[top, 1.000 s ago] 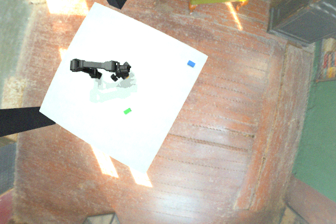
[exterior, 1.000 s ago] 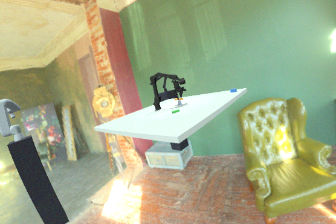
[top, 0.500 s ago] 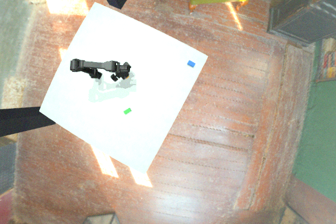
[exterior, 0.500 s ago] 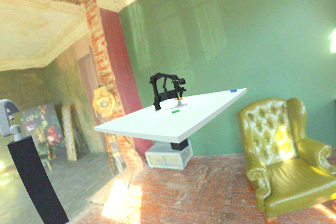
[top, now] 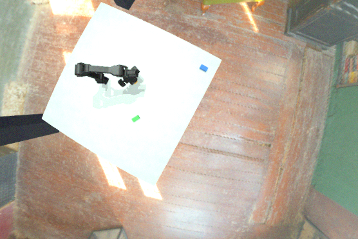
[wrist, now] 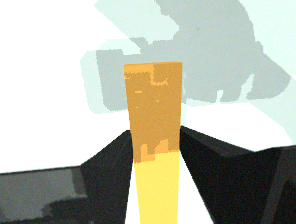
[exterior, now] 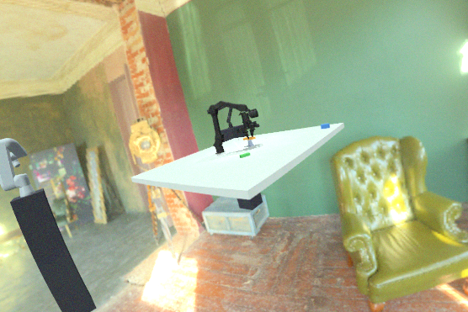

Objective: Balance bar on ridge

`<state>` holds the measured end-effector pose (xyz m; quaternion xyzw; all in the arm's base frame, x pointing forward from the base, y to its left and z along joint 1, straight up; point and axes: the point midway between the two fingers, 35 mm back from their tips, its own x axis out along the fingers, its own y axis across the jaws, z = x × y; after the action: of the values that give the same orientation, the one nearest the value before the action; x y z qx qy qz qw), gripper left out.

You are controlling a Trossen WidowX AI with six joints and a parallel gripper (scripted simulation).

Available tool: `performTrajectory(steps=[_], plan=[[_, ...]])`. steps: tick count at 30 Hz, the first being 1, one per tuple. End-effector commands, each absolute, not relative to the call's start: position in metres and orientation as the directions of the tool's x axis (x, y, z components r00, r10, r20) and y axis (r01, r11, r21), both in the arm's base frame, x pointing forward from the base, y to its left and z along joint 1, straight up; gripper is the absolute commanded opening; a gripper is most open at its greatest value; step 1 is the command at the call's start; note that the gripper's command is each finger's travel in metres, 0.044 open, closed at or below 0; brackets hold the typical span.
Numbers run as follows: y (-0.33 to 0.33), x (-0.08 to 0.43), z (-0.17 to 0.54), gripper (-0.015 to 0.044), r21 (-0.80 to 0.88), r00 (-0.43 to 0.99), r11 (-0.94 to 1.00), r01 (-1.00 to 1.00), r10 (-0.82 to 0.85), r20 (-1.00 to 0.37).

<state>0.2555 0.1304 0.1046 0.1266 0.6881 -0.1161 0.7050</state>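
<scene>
One orange bar (top: 136,82) (exterior: 249,138) (wrist: 156,110) between the jaws, lengthwise up the wrist view

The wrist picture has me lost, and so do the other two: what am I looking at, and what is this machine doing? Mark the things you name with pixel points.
The machine is a single black robot arm (top: 102,69) (exterior: 216,124) on a white table (top: 167,66) (exterior: 185,175). One picture looks down from above, one looks across the room from the side, and the close one comes from a camera near the arm's hand, the gripper (wrist: 154,133). Its two dark fingers are shut on an orange bar (wrist: 154,100) (exterior: 249,138). In the side picture, a small pale piece, probably the ridge (exterior: 250,143), stands under the bar; whether they touch is too small to tell. A green block (top: 136,118) (exterior: 245,155) and a blue block (top: 203,67) (exterior: 325,126) also lie on the table.
</scene>
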Motion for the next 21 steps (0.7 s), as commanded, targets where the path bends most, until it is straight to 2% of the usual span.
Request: performTrajectory(steps=[1,21], plan=[[0.1309,0.2557,0.104,0.0,0.021,0.026,0.94,0.341,0.013,-1.0],[0.1306,0.2554,0.1023,0.0,0.021,0.026,0.94,0.341,0.013,-1.0]])
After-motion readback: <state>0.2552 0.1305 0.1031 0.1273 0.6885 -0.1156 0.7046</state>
